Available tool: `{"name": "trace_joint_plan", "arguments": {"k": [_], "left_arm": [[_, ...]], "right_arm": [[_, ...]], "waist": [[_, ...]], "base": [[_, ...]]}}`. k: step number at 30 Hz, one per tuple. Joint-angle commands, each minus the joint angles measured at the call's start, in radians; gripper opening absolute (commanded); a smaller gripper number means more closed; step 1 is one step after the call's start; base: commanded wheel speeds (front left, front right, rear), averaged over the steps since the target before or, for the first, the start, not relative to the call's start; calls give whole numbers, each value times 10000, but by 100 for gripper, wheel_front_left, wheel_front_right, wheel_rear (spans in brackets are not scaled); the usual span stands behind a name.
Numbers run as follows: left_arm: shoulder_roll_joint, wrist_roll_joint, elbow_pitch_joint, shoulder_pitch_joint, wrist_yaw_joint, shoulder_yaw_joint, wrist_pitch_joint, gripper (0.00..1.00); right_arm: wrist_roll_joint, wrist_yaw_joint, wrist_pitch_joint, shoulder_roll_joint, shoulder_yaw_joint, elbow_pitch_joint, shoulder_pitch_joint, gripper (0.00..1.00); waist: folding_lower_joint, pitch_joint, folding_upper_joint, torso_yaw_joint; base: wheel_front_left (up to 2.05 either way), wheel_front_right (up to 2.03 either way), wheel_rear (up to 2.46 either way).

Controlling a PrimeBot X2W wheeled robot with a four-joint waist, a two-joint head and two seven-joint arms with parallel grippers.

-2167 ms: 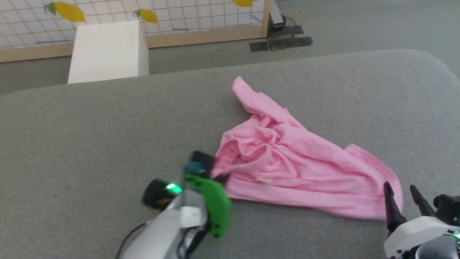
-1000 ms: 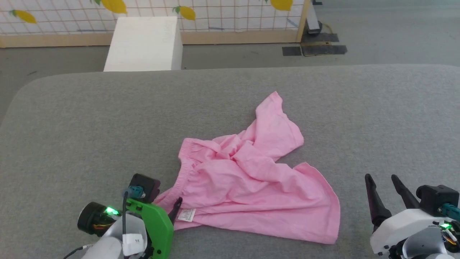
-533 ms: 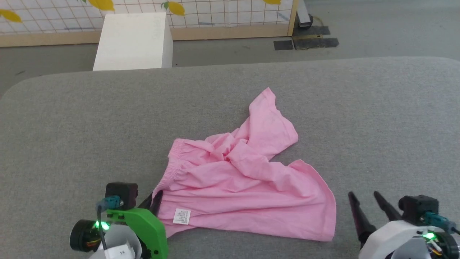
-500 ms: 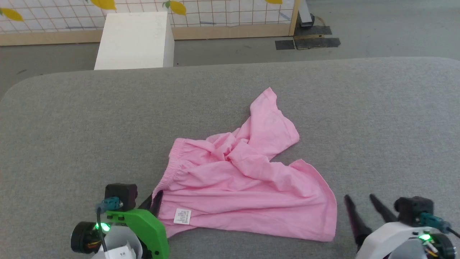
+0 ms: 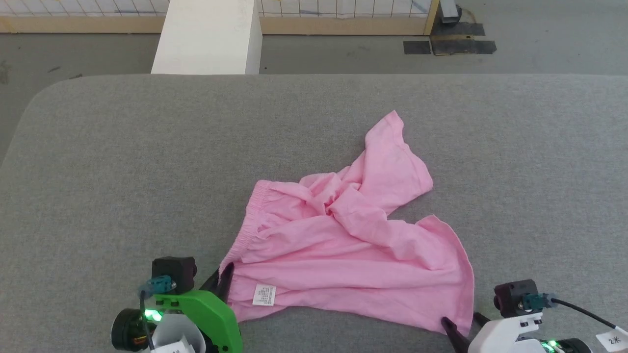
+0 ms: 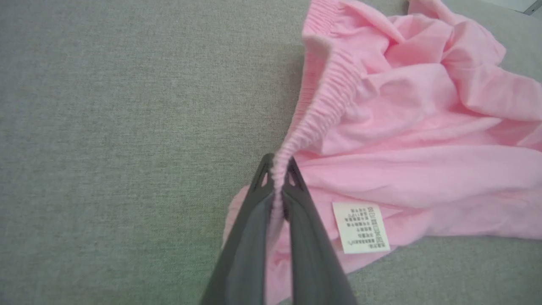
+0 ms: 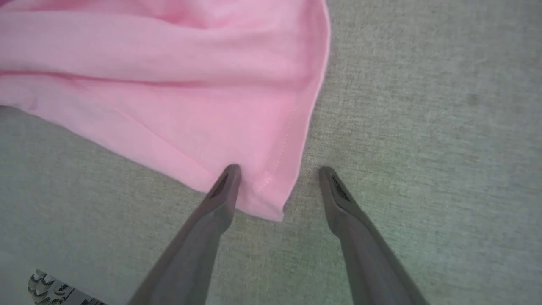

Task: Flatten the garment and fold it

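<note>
Light pink soft knit garment (image 5: pixel 343 255) crumpled mid-frame on grey fabric-covered table (image 5: pixel 98 147), one leg twisted toward upper right. Likely limp, light, stretchy: will bunch, sag. Left gripper (image 6: pixel 277 163) clamped on gathered elastic waistband (image 6: pixel 326 84), lower left. Right gripper (image 7: pixel 279 170) spread, straddling hem corner (image 7: pixel 271 199), lower right, nothing pinched. Best holds: waistband, hem corners.

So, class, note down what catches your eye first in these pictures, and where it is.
The crumpled pink garment stands out, lying on the grey padded surface. The left claw pinches its gathered waistband, near a white label. The right claw sits open around its hem corner.
</note>
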Motion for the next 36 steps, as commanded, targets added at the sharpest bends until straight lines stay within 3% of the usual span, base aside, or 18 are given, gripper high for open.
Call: {"name": "trace_joint_plan", "arguments": {"k": [1,2,3,9,13,17,21,24,29,36], "left_arm": [[-34,-21,61,-167,-48,-6,-82,0],[-30,-31,90,-184,-73,-17,-87,0],[-27,-34,112,-194,-85,-23,-96,0],[36,-89,81,-253,-287,-81,-182,0],[137,-667,-469,-542,-873,156,-205,0],[544,-1365,-1119,-1325,-1592,490,312,0],[664,-2495,-1543,-2694,-1934,1046,1266,0],[517,-3184,-1388,-3935,-1772,1521,1814,0],[68,-3661,-692,-6336,-958,2285,2177,0],[-185,-3445,565,-9565,-569,2804,1849,0]], "right_arm": [[-44,-9,341,61,201,141,230,44],[-58,-9,460,61,230,82,227,16],[-72,-9,532,61,223,40,228,0],[-23,-9,829,61,107,-534,250,0],[-342,-9,1208,38,134,-1488,-64,0],[-435,-9,2024,-886,356,-2540,-972,0],[-115,-9,2897,-2447,682,-3107,-2778,0],[293,-9,3287,-3324,982,-2940,-4419,0],[604,-9,3209,-4148,1626,-1926,-7783,0],[43,-9,2308,-4334,2771,139,-12039,0]], "waist": [[0,56,0,20],[0,66,0,9],[0,66,0,-2],[0,-107,0,-132],[0,-261,0,-264],[0,-345,0,-392],[0,-153,0,-511],[0,210,0,-602],[0,1250,0,-865],[0,2777,0,-1215]], "base": [[0,0,0],[0,0,0],[0,0,0],[0,0,0],[0,0,0],[0,0,0],[0,0,0],[0,0,0],[0,0,0],[0,0,0]]}}
